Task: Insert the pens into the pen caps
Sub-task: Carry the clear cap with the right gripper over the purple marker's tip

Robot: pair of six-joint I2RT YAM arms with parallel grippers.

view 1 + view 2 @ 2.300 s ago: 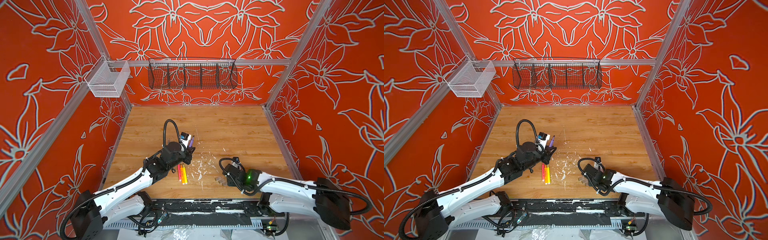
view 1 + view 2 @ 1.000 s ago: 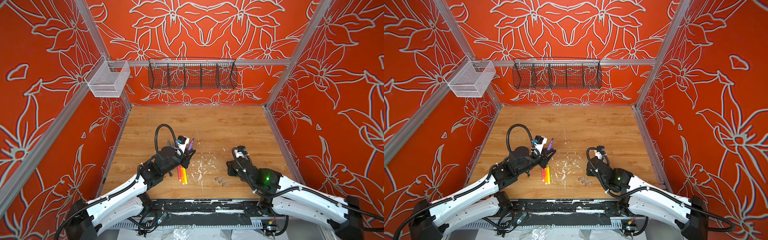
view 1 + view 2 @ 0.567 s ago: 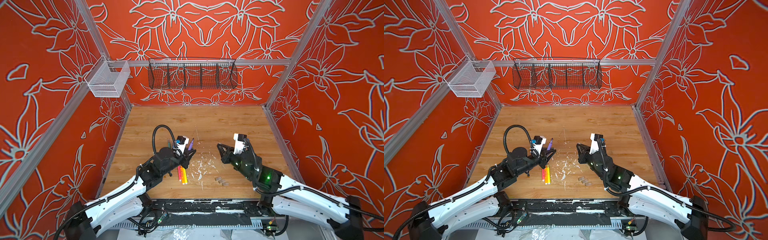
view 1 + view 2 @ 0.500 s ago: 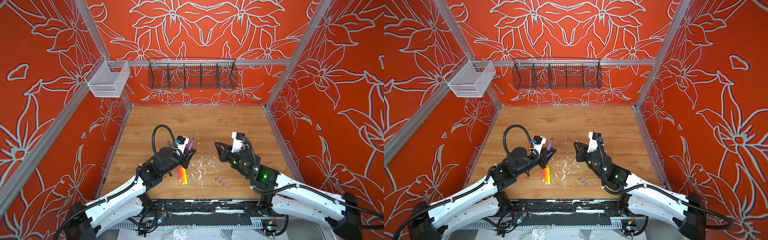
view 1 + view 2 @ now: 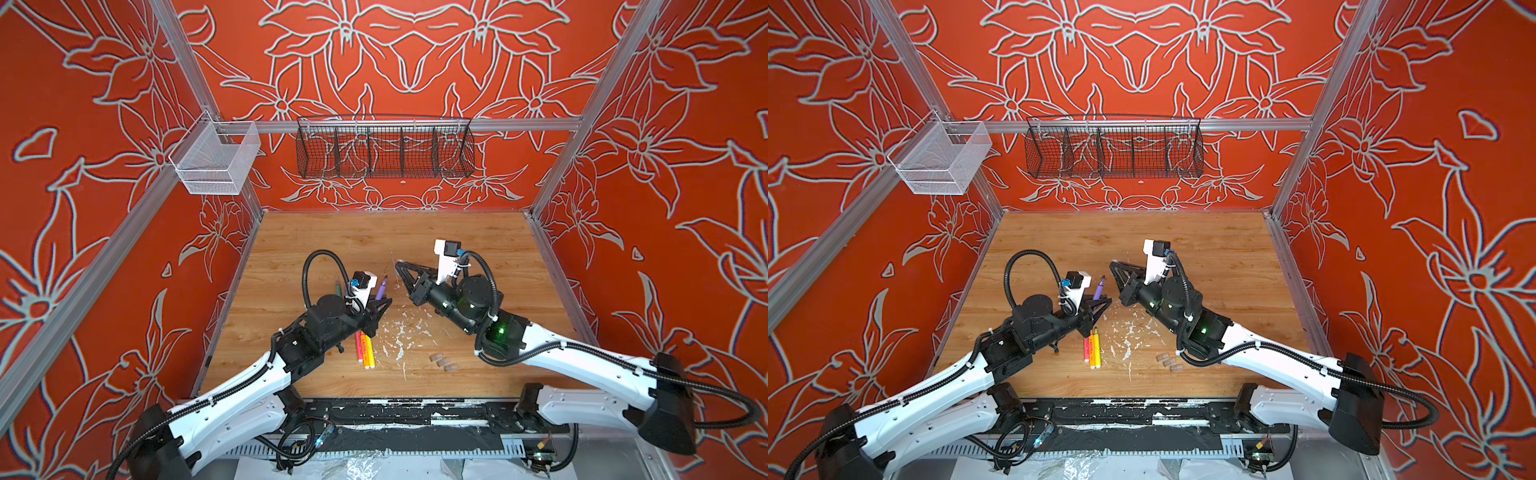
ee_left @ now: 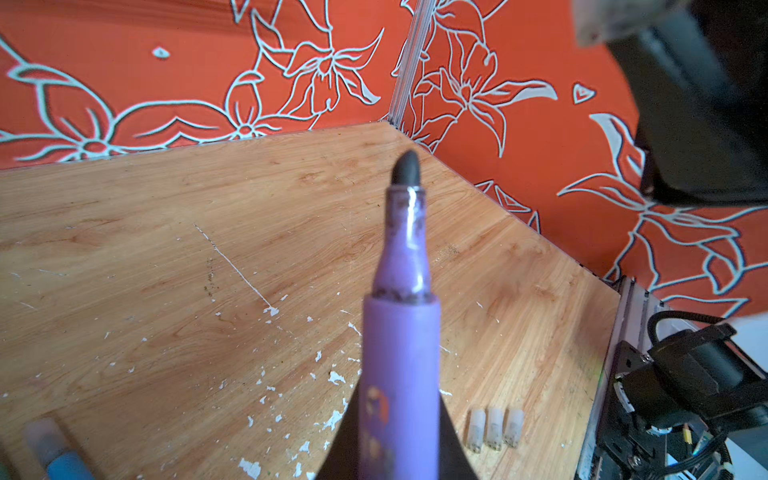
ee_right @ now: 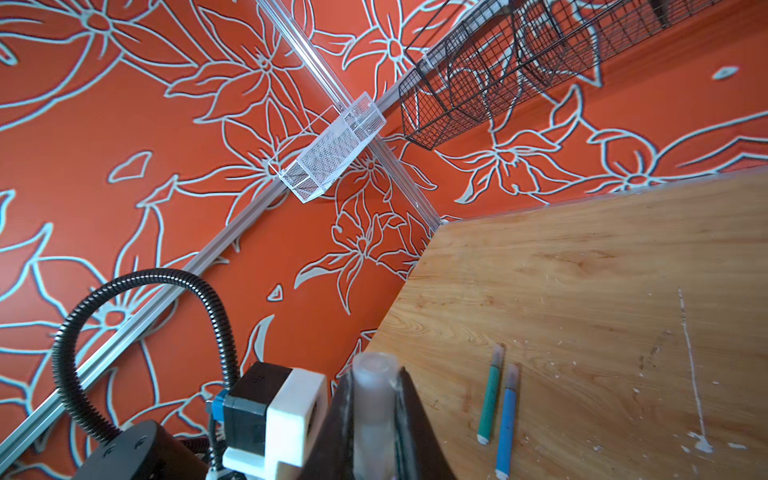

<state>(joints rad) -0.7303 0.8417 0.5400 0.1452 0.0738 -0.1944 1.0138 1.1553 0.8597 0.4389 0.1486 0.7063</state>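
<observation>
**Purple pen in the left grip, a cap in the right, the two not yet joined**

The left gripper (image 5: 380, 306) sits left of centre in both top views, its jaws pinched on the barrel of the purple pen (image 6: 401, 332); the pen rises out of the jaws up the middle of the left wrist view, uncapped, its dark tip bare. The right gripper (image 5: 400, 266) reaches in from right of centre, its jaws clamped on a clear cap (image 7: 374, 386); the cap stands between the two black fingers (image 7: 409, 415) at the bottom middle of the right wrist view, its end jutting just past them. In the top views the pen tip and the right gripper are near each other but apart.

Below the left gripper, low in the centre of a top view, the pink pen (image 5: 1086, 353), orange pen (image 5: 1091, 350) and yellow pen (image 5: 1097, 347) lie side by side; the green pen (image 7: 490, 399) and blue pen (image 7: 508, 419) lie nearly parallel, just beside each other, at the lower right of the right wrist view. Three loose caps (image 5: 441, 363) lie in a short row to the right of the yellow pen, below the right arm; white flecks (image 5: 399, 332) are scattered between them on the wooden table (image 5: 415, 237). A black wire basket (image 5: 384, 149) hangs on the back wall at upper centre; a white mesh basket (image 5: 216, 160) hangs at upper left.
</observation>
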